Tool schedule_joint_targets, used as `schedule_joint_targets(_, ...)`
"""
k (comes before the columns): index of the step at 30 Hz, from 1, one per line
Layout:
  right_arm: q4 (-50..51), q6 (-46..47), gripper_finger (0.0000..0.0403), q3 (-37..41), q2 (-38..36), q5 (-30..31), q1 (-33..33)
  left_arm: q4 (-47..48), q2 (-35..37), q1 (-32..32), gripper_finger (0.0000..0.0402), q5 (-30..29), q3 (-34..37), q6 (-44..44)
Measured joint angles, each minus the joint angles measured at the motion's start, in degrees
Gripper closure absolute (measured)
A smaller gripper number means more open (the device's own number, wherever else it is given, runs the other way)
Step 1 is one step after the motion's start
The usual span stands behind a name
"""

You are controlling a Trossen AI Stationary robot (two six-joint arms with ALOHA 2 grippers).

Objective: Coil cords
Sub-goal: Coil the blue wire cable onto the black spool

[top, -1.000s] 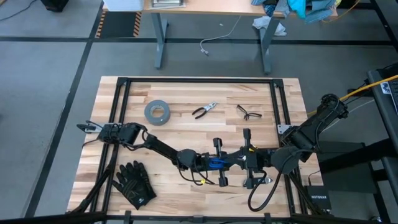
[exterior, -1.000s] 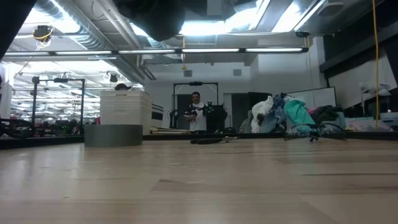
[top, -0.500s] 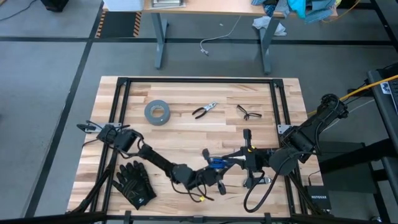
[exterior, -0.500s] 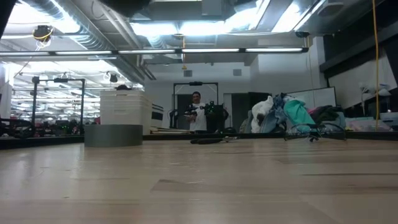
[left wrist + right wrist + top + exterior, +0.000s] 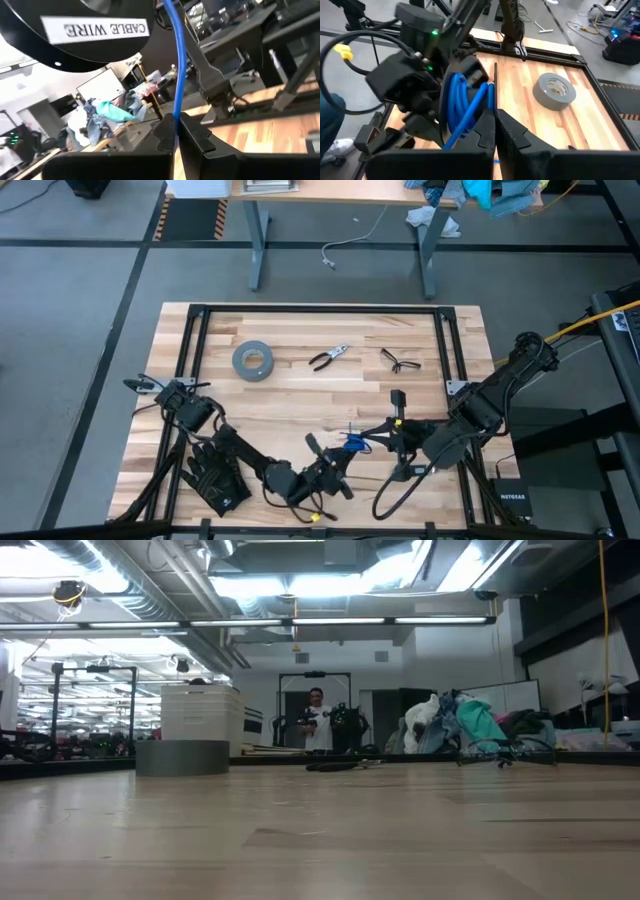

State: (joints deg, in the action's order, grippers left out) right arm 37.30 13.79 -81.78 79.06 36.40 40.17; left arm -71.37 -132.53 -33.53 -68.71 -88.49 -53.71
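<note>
A: Where do we have the left gripper (image 5: pixel 345 455)?

B: Arm folded low along the table's near edge, reaching toward 3 o'clock. Fingers (image 5: pixel 192 132) pinched shut on the cords (image 5: pixel 353 444).

A: Right gripper (image 5: pixel 362 437)?

B: Arm reaches toward 9 o'clock, meeting ours near centre-front. Its fingers also clamp the cords' blue loops. Tape roll (image 5: pixel 253 360) sits at 11 o'clock, well apart.

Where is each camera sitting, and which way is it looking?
High view: above the table, looking straight down; shows both arms, the left gripper and right gripper.
Low view: at tabletop height, looking level across the table into the room; no arm shows.
Left wrist view: on the left arm, looking past its shut fingers pinching the blue cord.
Right wrist view: on the right arm, fingers shut on the cord coil.
Shared: high, low and right wrist views show the grey tape roll.
</note>
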Motion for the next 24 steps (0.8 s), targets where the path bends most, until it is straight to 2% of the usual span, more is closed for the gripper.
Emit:
schedule_joint_targets(8,0.1,1.0,0.0400,0.0,0.0,-1.7,0.0,-0.1,0.0,-2.3,0.0400,-11.1,0.0,-8.2)
schedule_joint_targets(12,-0.2,1.6,0.0400,0.0,0.0,-4.4,0.0,-0.1,0.0,-2.4,0.0400,-11.4,0.0,-8.2)
schedule_joint_targets(24,1.8,2.9,0.0400,0.0,1.7,-6.9,0.0,0.5,1.3,-3.9,0.0400,-13.4,0.0,-7.8)
